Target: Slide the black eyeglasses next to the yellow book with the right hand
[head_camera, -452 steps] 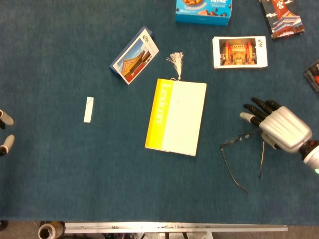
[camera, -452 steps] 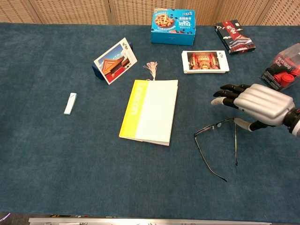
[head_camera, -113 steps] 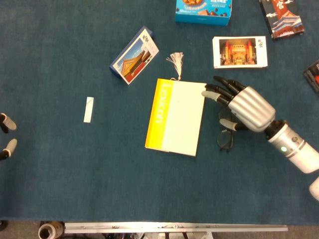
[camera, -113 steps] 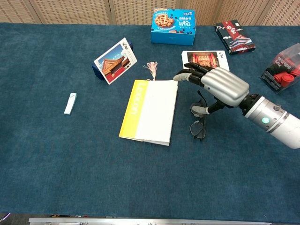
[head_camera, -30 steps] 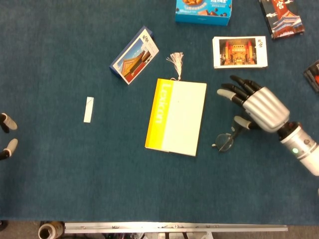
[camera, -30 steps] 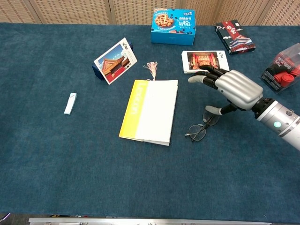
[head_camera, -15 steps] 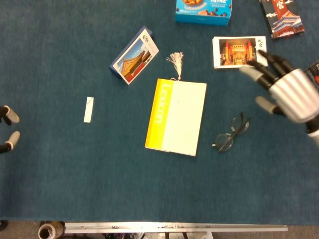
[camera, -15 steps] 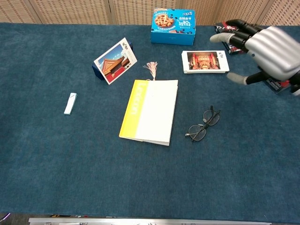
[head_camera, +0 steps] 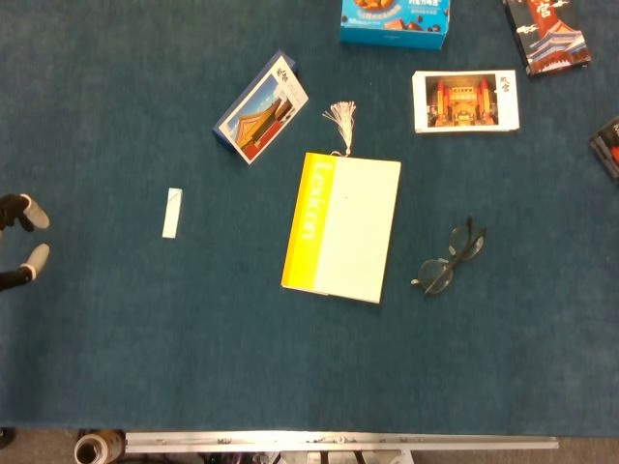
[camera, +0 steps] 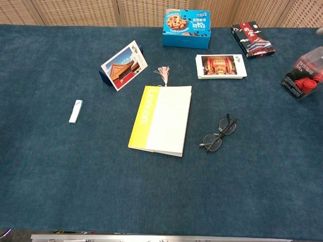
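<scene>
Now, here is what you have on the table.
Glasses: your black eyeglasses (head_camera: pixel 451 259) lie folded on the blue cloth (head_camera: pixel 145 338), just beside the yellow book (head_camera: pixel 342 227) at its 4 o'clock corner, close to it but not touching; the chest view shows the same small gap (camera: pixel 218 135).
Book: it lies flat with its yellow spine strip to the 9 o'clock side, and a pale tassel (head_camera: pixel 341 122) sits at its 12 o'clock edge.
Right hand: you have it out of both views, so nothing is holding the glasses.
Left hand: only two pale fingertips (head_camera: pixel 35 212) show at the 9 o'clock edge of the head view, apart from each other; I cannot tell whether the hand is released or clenched.
Around: a picture card (head_camera: pixel 263 106) stands at 11 o'clock of the book, a photo card (head_camera: pixel 465 101) at 1 o'clock, a blue snack box (head_camera: pixel 395 21) at 12 o'clock, and a small white stick (head_camera: pixel 171 212) lies well apart at 9 o'clock.
</scene>
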`<state>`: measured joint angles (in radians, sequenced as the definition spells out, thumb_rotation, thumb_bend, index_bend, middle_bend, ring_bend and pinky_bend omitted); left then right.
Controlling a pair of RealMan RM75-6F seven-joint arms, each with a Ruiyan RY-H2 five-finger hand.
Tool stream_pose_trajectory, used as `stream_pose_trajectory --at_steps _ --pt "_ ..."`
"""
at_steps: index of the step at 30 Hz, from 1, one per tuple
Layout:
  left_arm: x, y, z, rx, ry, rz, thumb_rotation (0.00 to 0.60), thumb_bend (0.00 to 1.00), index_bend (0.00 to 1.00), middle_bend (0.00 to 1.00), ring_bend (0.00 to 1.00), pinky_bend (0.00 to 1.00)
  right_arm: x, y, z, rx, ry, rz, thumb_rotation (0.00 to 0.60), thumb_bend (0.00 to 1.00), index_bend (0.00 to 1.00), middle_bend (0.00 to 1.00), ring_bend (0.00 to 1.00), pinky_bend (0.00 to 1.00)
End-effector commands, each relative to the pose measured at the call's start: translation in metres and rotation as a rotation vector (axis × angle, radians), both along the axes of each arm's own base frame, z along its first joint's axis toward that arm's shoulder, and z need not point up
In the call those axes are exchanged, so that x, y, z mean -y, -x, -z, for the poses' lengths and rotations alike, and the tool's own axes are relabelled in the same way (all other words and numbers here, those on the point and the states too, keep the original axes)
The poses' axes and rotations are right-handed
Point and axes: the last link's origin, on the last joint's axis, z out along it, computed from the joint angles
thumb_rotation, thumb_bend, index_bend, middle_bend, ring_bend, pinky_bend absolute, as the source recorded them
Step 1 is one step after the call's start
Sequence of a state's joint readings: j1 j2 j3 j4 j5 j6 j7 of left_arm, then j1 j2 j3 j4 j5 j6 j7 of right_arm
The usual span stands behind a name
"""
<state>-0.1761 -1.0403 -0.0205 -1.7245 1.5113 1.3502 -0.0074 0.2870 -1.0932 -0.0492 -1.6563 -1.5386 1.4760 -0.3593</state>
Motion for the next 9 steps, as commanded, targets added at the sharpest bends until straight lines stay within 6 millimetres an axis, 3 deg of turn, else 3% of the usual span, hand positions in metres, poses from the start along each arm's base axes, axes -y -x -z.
stream_pose_trajectory --at_steps 1,9 --pt "-0.001 -0.001 -0.001 -0.001 -0.002 0.002 0.6 0.28 0.48 0.52 0.46 0.56 -0.013 0.009 0.001 0.056 0.018 0.045 0.6 0.24 0.2 0.23 0.07 0.21" --pt "-0.003 -0.003 -0.002 0.013 -0.003 0.002 0.6 0.28 0.48 0.52 0.46 0.56 -0.028 0.022 0.009 0.141 0.051 0.088 0.6 0.25 0.21 0.23 0.07 0.21"
